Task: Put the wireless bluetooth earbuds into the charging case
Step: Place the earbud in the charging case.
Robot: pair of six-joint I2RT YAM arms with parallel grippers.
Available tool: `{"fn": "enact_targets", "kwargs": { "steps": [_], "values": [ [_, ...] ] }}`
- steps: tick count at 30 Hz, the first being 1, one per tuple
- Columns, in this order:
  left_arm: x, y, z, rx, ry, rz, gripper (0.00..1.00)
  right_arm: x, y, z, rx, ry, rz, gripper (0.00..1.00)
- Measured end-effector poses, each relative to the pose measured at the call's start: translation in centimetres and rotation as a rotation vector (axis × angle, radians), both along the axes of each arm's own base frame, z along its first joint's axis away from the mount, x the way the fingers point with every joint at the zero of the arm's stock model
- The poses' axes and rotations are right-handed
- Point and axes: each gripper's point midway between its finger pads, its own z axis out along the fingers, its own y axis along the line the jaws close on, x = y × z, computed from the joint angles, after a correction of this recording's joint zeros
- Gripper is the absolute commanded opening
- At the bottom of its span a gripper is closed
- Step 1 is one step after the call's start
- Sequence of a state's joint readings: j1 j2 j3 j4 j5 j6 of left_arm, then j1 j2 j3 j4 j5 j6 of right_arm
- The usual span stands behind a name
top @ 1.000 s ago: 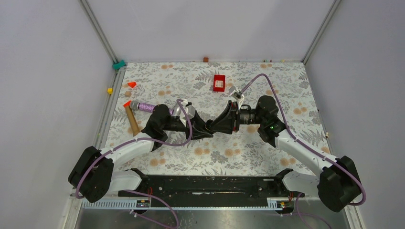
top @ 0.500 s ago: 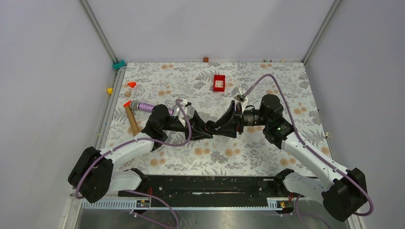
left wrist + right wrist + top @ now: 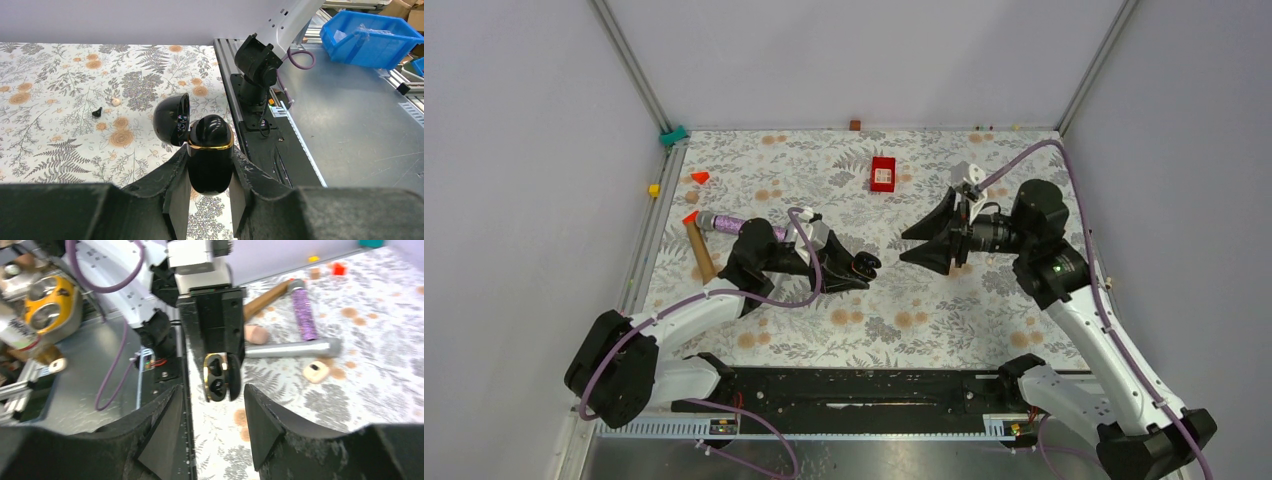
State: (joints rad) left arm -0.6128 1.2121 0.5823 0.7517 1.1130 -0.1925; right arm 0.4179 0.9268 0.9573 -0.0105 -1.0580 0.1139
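Left gripper (image 3: 210, 161) clamped on charging case (image 3: 210, 137), flipped open, held above the floral tablecloth (image 3: 60, 80). One black earbud (image 3: 97, 112) lying on the cloth, apart from the case. Right gripper (image 3: 907, 248) facing the case, well apart, jaws parted. Red box (image 3: 883, 173) farther back, hammer (image 3: 700, 250) off left.

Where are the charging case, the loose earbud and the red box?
charging case (image 3: 210, 162): left wrist view, on its lower body.
earbud (image 3: 96, 112): left wrist view, on the bud.
red box (image 3: 883, 173): top view, on its top face.
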Motion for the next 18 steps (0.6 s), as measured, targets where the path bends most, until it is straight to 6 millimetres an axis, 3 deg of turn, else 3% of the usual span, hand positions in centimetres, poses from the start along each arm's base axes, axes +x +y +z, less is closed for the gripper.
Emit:
{"fn": "enact_targets", "kwargs": {
  "steps": [3,6,11,18],
  "values": [
    [0.0,0.0,0.0,0.001,0.000,0.000,0.00,1.6,-1.2,0.4,-0.058,-0.063,-0.109,0.59],
    [-0.1,0.1,0.0,0.002,0.002,-0.001,0.00,3.5,-2.4,-0.5,-0.148,-0.117,-0.227,0.60],
    [-0.1,0.1,0.1,0.000,0.000,-0.002,0.00,7.6,-5.2,-4.3,-0.364,-0.158,-0.414,0.61],
    [-0.1,0.1,0.2,-0.003,-0.005,-0.002,0.00,11.0,-8.2,-8.7,-0.581,-0.128,-0.560,0.64]
  ]
}}
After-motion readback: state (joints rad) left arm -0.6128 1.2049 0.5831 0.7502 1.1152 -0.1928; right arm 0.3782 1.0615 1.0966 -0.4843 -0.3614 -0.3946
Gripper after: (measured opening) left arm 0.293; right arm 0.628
